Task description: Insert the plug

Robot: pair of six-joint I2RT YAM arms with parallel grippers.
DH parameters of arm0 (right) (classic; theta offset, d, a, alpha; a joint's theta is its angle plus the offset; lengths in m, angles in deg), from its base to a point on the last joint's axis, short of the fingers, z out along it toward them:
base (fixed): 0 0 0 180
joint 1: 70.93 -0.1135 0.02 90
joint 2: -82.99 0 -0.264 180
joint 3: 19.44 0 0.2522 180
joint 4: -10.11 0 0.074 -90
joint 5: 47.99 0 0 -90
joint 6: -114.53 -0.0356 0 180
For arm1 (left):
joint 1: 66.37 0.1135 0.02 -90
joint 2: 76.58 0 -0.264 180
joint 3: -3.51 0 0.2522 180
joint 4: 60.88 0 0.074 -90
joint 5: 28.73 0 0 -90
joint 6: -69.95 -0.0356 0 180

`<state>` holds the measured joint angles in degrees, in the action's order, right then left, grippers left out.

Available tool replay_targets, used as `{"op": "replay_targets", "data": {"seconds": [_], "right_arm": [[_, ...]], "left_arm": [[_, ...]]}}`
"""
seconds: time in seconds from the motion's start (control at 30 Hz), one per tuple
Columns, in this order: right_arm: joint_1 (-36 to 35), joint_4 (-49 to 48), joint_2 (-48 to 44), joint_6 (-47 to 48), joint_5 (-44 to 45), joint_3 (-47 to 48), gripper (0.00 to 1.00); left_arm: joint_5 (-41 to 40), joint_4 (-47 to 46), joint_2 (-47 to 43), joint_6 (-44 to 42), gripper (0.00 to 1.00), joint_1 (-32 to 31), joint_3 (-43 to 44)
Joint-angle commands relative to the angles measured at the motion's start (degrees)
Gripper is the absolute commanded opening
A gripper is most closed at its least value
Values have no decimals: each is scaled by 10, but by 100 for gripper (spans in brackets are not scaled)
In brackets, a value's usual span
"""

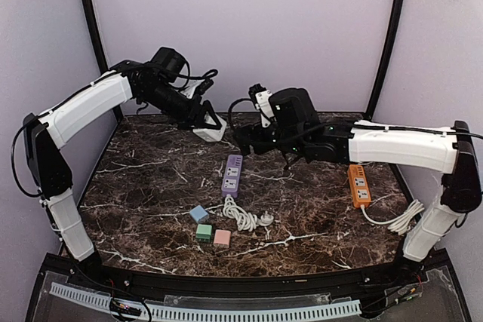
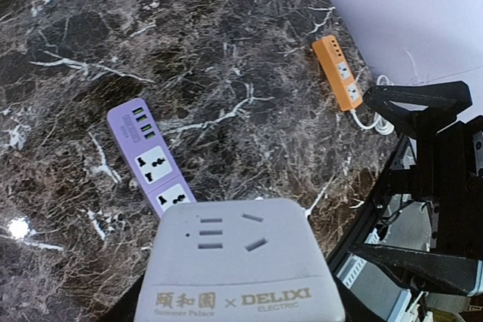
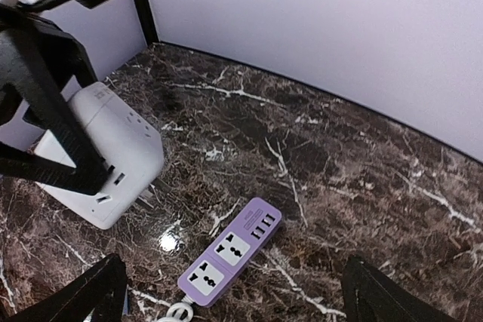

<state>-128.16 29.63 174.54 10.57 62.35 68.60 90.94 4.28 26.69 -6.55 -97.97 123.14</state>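
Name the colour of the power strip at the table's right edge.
Orange power strip; clearest in top external view.

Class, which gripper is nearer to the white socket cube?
Left. The left gripper clamps the white socket cube itself; the right gripper hangs open off to its right, apart from it, near the purple power strip.
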Motion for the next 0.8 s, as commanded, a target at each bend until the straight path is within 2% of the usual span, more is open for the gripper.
{"op": "replay_targets", "data": {"seconds": [0.0, 0.13, 0.27, 0.5, 0.67, 0.77], "right_arm": [[10, 146, 82, -107, 7, 104, 99], [29, 270, 167, -172, -46, 205, 99], [47, 335, 232, -208, -98, 274, 99], [71, 354, 279, -241, -167, 309, 99], [85, 366, 321, -267, -249, 333, 99], [89, 368, 342, -275, -278, 346, 99]], "left_arm": [[-80, 28, -40, -14, 1, 8, -16], [-112, 24, -59, -20, 1, 13, -47], [-118, 30, -76, -43, 1, 26, -76], [14, -8, -146, -78, 1, 86, -164], [213, -102, -203, -76, 1, 127, -256], [255, -122, -222, -79, 1, 129, -286]]}}
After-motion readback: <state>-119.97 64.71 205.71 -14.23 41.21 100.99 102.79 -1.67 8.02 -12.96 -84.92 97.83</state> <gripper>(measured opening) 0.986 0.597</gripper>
